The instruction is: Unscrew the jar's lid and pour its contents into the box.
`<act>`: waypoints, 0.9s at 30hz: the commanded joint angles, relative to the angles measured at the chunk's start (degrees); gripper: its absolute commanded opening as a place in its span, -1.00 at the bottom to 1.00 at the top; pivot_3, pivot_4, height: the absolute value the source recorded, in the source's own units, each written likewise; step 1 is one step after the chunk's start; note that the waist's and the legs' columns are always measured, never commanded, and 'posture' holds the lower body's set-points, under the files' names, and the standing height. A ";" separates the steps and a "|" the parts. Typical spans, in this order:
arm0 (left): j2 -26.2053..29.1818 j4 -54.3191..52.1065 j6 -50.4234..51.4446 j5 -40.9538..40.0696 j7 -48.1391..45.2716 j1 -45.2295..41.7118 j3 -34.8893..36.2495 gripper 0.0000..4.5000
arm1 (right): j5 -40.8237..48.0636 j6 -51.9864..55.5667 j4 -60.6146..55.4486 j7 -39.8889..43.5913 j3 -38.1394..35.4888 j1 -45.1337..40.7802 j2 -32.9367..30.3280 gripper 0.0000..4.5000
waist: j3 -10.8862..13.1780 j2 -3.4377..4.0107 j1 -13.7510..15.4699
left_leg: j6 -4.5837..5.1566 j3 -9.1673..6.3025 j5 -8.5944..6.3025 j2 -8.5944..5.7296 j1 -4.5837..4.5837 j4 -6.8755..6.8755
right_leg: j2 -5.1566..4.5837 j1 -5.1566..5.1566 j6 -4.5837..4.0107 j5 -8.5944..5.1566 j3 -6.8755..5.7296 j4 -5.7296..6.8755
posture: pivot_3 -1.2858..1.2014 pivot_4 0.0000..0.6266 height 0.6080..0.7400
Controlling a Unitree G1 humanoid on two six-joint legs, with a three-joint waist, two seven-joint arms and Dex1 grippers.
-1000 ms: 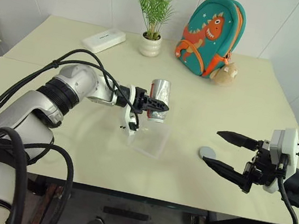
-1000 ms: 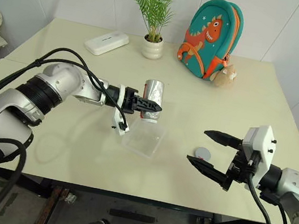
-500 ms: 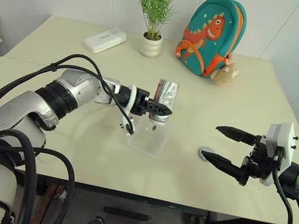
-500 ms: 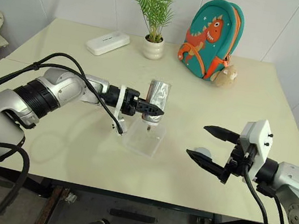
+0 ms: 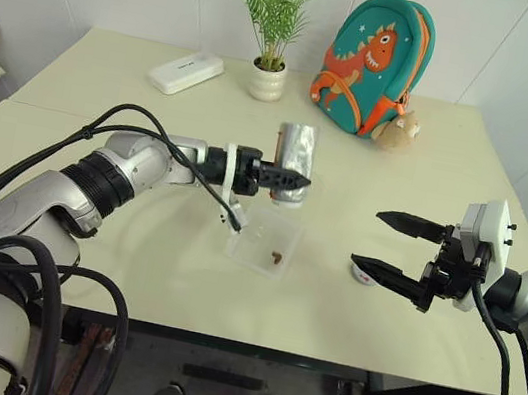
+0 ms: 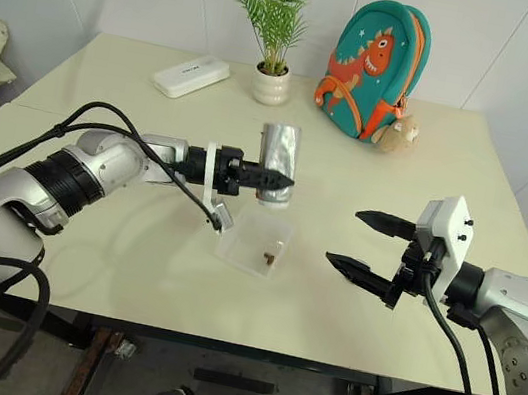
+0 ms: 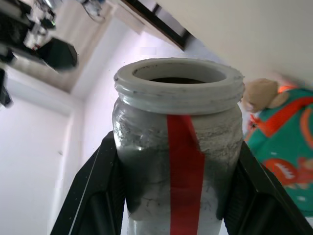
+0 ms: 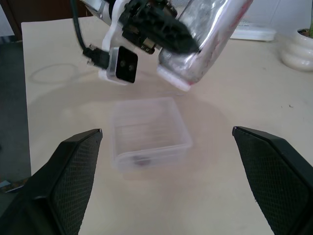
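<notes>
The silvery jar (image 5: 292, 160) with a red stripe hangs mouth-down and tilted over the clear box (image 5: 253, 249). My left gripper (image 5: 294, 178) is shut on its sides; in the left wrist view the black fingers (image 7: 93, 196) flank the jar (image 7: 178, 147), whose mouth is uncovered. A few dark brown contents (image 5: 278, 256) lie inside the box. The grey lid (image 5: 362, 272) rests on the table to the right, partly hidden behind my right gripper (image 5: 376, 241). That gripper is open, empty and held level, facing the box (image 8: 149, 129) from the right.
At the back of the table (image 5: 428, 185) stand a white flat case (image 5: 184, 71), a potted plant (image 5: 265, 78), a teal dinosaur backpack (image 5: 373, 59) and a small plush toy (image 5: 397, 129). The table's front edge runs just below the box and my right gripper.
My left gripper rose a little and tipped the jar further over. The brown pieces dropped out and now lie in the box. My right gripper stayed open and barely shifted.
</notes>
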 commanded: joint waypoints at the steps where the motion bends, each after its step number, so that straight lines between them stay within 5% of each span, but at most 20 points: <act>1: -2.08 4.62 -4.57 -19.83 -11.47 1.94 11.18 -0.08 | 0.05 -0.57 -1.58 -0.23 -1.25 0.05 -0.91 0.99 | -0.01 0.02 -0.06 | 0.00 0.02 0.00 0.00 0.03 0.00 | 0.00 0.01 -0.01 0.00 0.01 0.02 | 0.03 -0.52 1.00; 4: -4.20 2.71 -10.86 -34.08 -22.37 7.07 16.45 -0.08 | -0.08 -0.64 -1.29 -0.24 -1.08 -0.24 -0.93 0.99 | -0.02 0.04 -0.16 | -0.01 0.03 0.01 0.00 0.07 -0.01 | -0.01 0.02 -0.01 -0.01 0.02 0.07 | 0.03 -0.52 1.00; 7: -7.73 0.99 -6.42 -51.87 -37.88 12.94 24.20 -0.08 | -0.55 -0.92 -0.48 -0.16 -0.67 -1.15 -1.00 0.99 | -0.03 0.06 -0.04 | -0.05 0.03 0.05 0.00 0.07 0.03 | -0.01 0.02 -0.02 -0.01 0.02 0.13 | 0.03 -0.52 1.00; 13: -19.73 -7.08 30.83 -87.29 -58.75 21.63 45.73 -0.08 | -1.23 -0.94 0.18 0.16 -0.18 -1.95 -0.83 0.99 | -0.03 0.05 -0.44 | 0.02 -0.01 0.10 0.00 0.09 0.28 | 0.01 0.01 -0.04 0.01 0.02 0.45 | 0.03 -0.52 1.00; 20: -21.09 -8.49 42.75 -94.11 -61.11 25.23 53.95 -0.08 | -1.85 -0.88 1.25 0.68 0.87 -3.56 -0.87 0.99 | -0.03 0.05 -0.51 | 0.00 -0.05 0.17 0.00 0.50 0.30 | 0.03 0.35 -0.05 0.01 0.03 0.55 | 0.03 -0.52 1.00; 27: -21.27 -7.86 35.52 -92.71 -66.18 29.84 54.20 -0.08 | -2.40 -0.73 2.38 1.38 1.59 -5.03 -1.13 0.99 | -0.03 0.05 -0.37 | -0.01 -0.05 0.17 -0.01 0.62 0.23 | 0.02 0.50 -0.08 0.02 0.04 0.44 | 0.03 -0.52 1.00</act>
